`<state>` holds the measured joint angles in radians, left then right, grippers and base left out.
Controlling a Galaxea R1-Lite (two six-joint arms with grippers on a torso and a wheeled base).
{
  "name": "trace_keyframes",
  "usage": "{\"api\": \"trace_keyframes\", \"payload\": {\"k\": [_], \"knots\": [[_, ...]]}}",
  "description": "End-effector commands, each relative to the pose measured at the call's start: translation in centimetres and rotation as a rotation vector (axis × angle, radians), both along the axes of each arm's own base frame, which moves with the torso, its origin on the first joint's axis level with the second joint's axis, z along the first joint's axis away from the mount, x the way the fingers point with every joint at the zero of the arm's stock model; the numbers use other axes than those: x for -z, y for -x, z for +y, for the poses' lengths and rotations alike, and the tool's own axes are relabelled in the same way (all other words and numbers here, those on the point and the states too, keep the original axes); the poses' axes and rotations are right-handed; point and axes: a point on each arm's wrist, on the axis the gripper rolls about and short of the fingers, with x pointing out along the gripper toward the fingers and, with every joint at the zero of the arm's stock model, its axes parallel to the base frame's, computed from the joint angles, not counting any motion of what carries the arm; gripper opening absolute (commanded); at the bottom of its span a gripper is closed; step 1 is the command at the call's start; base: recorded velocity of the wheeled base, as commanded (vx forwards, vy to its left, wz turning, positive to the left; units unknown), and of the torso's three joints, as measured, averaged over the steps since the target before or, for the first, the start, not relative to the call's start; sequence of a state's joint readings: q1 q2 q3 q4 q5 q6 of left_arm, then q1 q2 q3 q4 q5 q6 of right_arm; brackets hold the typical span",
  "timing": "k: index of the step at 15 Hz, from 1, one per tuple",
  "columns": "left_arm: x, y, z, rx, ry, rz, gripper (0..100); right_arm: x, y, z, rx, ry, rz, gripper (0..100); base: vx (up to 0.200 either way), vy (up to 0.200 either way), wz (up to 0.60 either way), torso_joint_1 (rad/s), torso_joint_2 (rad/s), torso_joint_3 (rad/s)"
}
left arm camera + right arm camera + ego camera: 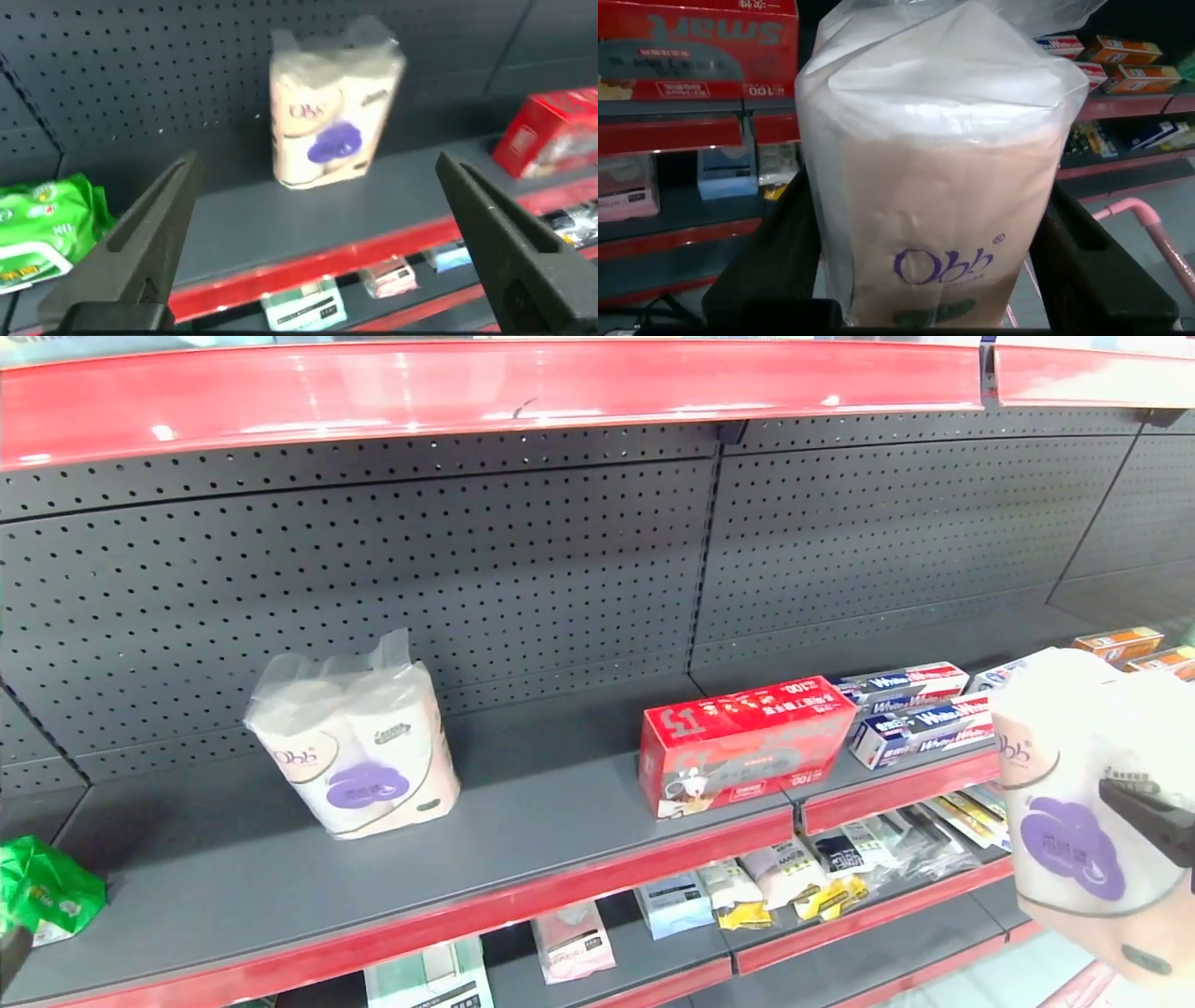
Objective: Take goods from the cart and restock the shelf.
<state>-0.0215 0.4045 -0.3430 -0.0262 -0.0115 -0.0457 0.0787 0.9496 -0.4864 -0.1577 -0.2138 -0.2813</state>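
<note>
Nearest, the right gripper [934,280] clamps a wrapped toilet-roll pack [1074,784], held in front of the shelf [523,803] at its right. The left gripper [318,168] hangs empty with its fingers spread wide, facing that shelf. There a second toilet-roll pack [359,747] stands upright between a green packet [47,887] and a red box [747,742]. Farther right lie what look like toothpaste boxes [920,709].

Shop: red-edged pegboard shelves [523,803] stocked with boxed, packaged goods [747,742].
</note>
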Motion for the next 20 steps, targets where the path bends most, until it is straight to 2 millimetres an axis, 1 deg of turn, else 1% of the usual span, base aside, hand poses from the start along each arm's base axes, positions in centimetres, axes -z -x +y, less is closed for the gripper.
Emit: {"api": "trace_keyframes", "payload": {"k": [1, 2, 3, 4, 5, 6, 8, 9, 10, 12, 14, 16, 17, 18, 20], "knots": [[-3.4, -6.5, 0.2, -0.093, 0.008, 0.156, 100, -0.4, 0.4, -0.1, 0.002, -0.003, -0.025, 0, 0.0, 0.0, 0.0, 0.0, 0.0, 0.0], [-3.0, -7.7, 0.5, -0.129, -0.004, 0.199, 100, -0.5, 0.4, -0.1, 0.007, -0.004, -0.03, 0, 0.0, 0.0, 0.0, 0.0, 0.0, 0.0], [-2.3, -8.7, 0.5, -0.126, -0.027, 0.255, 100, -0.5, 0.3, -0.1, 0.012, -0.007, -0.03, 0, 0.0, 0.0, 0.0, 0.0, 0.0, 0.0], [-1.8, -9.2, 0.5, -0.117, -0.048, 0.291, 100, -0.3, 0.3, 0.0, 0.001, -0.044, -0.027, 0, 0.0, 0.0, 0.0, 0.0, 0.0, 0.0], [-1.1, -9.8, 0.6, -0.115, -0.058, 0.338, 100, -0.6, 0.3, 0.1, -0.008, -0.122, -0.045, 0, 0.0, 0.0, 0.0, 0.0, 0.0, 0.0], [-0.4, -10.4, 0.6, -0.104, -0.056, 0.379, 100, -0.3, 0.4, 0.1, -0.007, -0.145, -0.038, 0, 0.0, 0.0, 0.0, 0.0, 0.0, 0.0], [0.1, -11.3, 0.6, -0.052, -0.045, 0.426, 100, -0.3, 0.7, -0.1, 0.018, -0.139, -0.044, 0, 0.0, 0.0, 0.0, 0.0, 0.0, 0.0], [0.5, -12.4, 0.5, 0.019, -0.048, 0.435, 100, -0.1, 0.7, -0.2, 0.022, -0.125, -0.034, 0, 0.0, 0.0, 0.0, 0.0, 0.0, 0.0], [0.7, -13.3, 0.8, 0.044, -0.053, 0.437, 100, 0.0, 0.6, -0.2, 0.021, -0.12, -0.024, 0, 0.0, 0.0, 0.0, 0.0, 0.0, 0.0], [1.5, -15.3, 2.6, 0.084, -0.104, 0.437, 100, 0.2, 0.2, -0.2, 0.023, -0.118, -0.004, 0, 0.0, 0.0, 0.0, 0.0, 0.0, 0.0], [2.1, -16.3, 4.9, 0.128, -0.188, 0.424, 100, 0.3, 0.0, -0.2, 0.028, -0.115, 0.006, 0, 0.0, 0.0, 0.0, 0.0, 0.0, 0.0], [2.3, -17.0, 6.2, 0.178, -0.218, 0.414, 100, 0.4, -0.2, -0.2, 0.032, -0.114, 0.014, 0, 0.0, 0.0, 0.0, 0.0, 0.0, 0.0], [2.4, -17.4, 6.5, 0.191, -0.216, 0.416, 100, 0.5, -0.2, -0.2, 0.032, -0.114, 0.017, 0, 0.0, 0.0, 0.0, 0.0, 0.0, 0.0], [2.9, -18.7, 7.1, 0.234, -0.194, 0.423, 100, 0.6, -0.3, -0.2, 0.034, -0.112, 0.026, 0, 0.0, 0.0, 0.0, 0.0, 0.0, 0.0], [3.4, -20.5, 7.6, 0.337, -0.219, 0.384, 100, 0.6, -0.4, -0.2, 0.043, -0.1, 0.029, 0, 0.0, 0.0, 0.0, 0.0, 0.0, 0.0]]}}
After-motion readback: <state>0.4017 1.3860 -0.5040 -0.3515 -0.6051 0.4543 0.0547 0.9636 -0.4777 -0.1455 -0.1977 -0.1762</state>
